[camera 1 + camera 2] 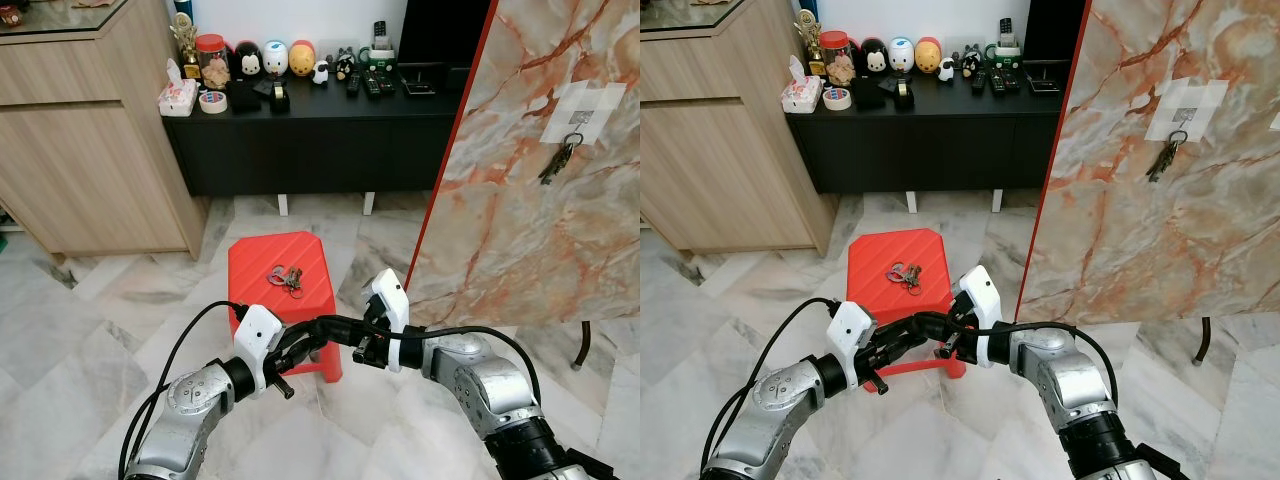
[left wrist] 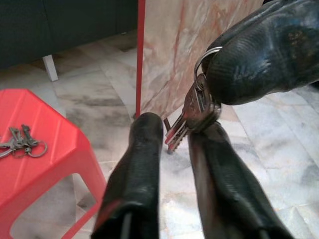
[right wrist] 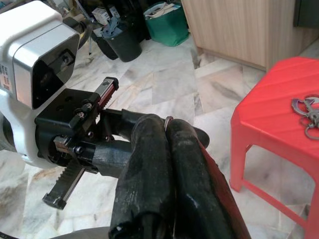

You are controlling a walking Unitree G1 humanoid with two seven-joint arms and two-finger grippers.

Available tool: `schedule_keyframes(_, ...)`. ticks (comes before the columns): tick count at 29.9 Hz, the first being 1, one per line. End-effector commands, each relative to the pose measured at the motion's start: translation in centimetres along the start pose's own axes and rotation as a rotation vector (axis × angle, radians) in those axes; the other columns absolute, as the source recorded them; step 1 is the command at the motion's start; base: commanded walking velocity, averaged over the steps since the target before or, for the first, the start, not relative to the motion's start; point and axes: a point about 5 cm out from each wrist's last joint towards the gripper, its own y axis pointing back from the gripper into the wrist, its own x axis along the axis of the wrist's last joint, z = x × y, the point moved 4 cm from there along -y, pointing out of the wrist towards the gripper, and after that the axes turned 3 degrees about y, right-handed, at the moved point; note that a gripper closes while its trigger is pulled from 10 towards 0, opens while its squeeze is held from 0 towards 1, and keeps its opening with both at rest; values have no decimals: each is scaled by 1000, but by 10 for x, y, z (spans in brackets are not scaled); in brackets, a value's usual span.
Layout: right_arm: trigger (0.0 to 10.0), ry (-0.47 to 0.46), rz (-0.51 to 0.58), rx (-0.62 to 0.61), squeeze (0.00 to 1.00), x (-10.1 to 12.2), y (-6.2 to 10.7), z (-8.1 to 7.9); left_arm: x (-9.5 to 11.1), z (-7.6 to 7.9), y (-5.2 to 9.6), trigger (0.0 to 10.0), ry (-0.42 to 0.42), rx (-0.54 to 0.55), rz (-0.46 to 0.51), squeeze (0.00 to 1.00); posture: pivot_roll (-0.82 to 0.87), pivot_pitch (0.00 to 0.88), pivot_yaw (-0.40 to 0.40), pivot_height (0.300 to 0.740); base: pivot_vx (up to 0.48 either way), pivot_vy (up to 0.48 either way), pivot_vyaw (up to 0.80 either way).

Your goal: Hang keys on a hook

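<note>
- Red plastic makes up the little stool (image 1: 280, 290) in the middle of the frame, standing on the pale marble floor (image 1: 120, 310).
- A bunch of keys (image 1: 285, 279) lies on top of the stool, near its middle.
- Both silver arms reach in from the bottom of the frame and meet just in front of the stool.
- The right gripper (image 2: 219, 79) has its fingers pressed together on a second bunch of keys (image 2: 192, 117). It pinches the ring, and the keys hang down from it.
- The left gripper (image 2: 174, 144) has its fingers apart. The hanging keys sit between the two tips and touch one finger.
- In the right wrist view the right gripper's two black fingers (image 3: 149, 169) lie tight against each other, with the left gripper's body just behind them.
- A big marble board (image 1: 530, 180) with a red edge stands at the right of the frame.
- A hook (image 1: 574, 135) sits on a white patch at the upper right of the board, and a third bunch of keys (image 1: 558, 160) hangs from it.
- A black cabinet (image 1: 310, 140) at the top of the frame holds small toys, tape and remotes.
- A wooden cupboard (image 1: 80, 130) fills the upper left.
</note>
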Motion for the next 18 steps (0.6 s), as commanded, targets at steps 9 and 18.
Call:
schedule_keyframes(9, 10000, 3, 0, 2, 0, 3, -3, 0, 0, -1, 1, 0, -2, -1, 1, 0, 106, 113, -37, 723, 0, 0, 0)
schedule_keyframes(18, 10000, 0, 1, 0, 0, 3, -3, 0, 1, -2, 1, 0, 2, 5, 10, 0, 106, 113, -37, 723, 0, 0, 0)
